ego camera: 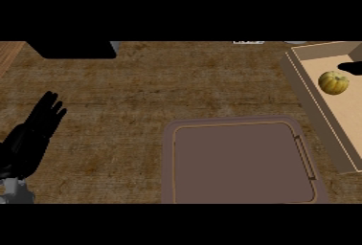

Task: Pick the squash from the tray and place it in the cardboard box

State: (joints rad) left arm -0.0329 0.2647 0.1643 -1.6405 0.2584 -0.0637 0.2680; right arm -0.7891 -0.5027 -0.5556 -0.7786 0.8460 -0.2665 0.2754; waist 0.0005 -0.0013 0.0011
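Left hand [32, 139] rests open at the counter's left edge, its fingers straight and close together, pointing toward the far edge, with nothing in its grasp. Its grey forearm comes in at the near left corner.

The counter [141, 86] has a brown, wood-grained top that carries everything else. A flat brown tray [240, 162] with rounded corners and a raised rim lies at the near edge, right of the middle; nothing lies in it, and a slim handle runs along its right side. The cardboard box [311, 95] lies along the right edge, just beside the tray's far right corner, its top open and its pale floor showing. A black block [74, 49] sits at the far edge toward the left corner.

The squash [333, 82], round, yellow and ribbed, lies inside the box on its floor, toward the far end and well apart from the tray. Just beyond it a small black shape at the right edge looks like part of the right hand [351, 67]; it is apart from the squash, and whether it is open or closed cannot be told.
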